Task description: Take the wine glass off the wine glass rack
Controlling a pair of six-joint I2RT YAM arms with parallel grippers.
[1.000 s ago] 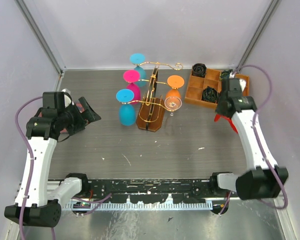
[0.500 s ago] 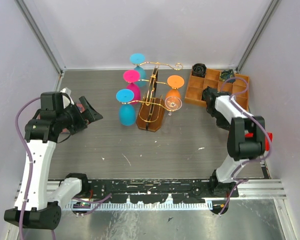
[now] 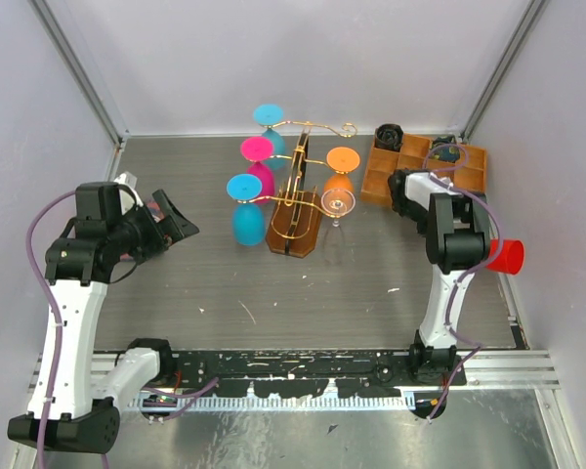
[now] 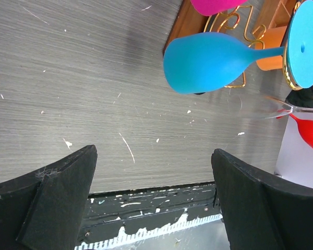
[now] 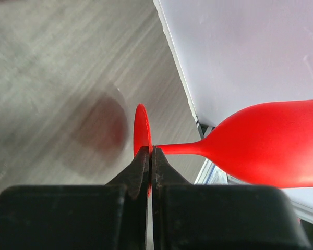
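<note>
The wine glass rack (image 3: 295, 207) is a gold wire stand on a brown base at the table's middle. Blue (image 3: 246, 217), pink (image 3: 259, 161), light blue (image 3: 270, 115), orange (image 3: 340, 171) and clear (image 3: 338, 204) glasses hang on it. My right gripper (image 3: 486, 252) is shut on the foot disc (image 5: 140, 130) of a red wine glass (image 5: 271, 146), held sideways by the right wall, away from the rack; it also shows in the top view (image 3: 509, 256). My left gripper (image 3: 173, 221) is open and empty, left of the rack. In the left wrist view (image 4: 154, 208) the blue glass (image 4: 208, 61) hangs ahead.
A compartmented orange-brown wooden tray (image 3: 381, 181) with dark objects stands at the back right, beside the right arm. White walls close in on both sides and the back. A black rail (image 3: 293, 366) runs along the near edge.
My right hand has lowered and turned beside the tray, carrying the red glass with it. The left arm has barely moved.
</note>
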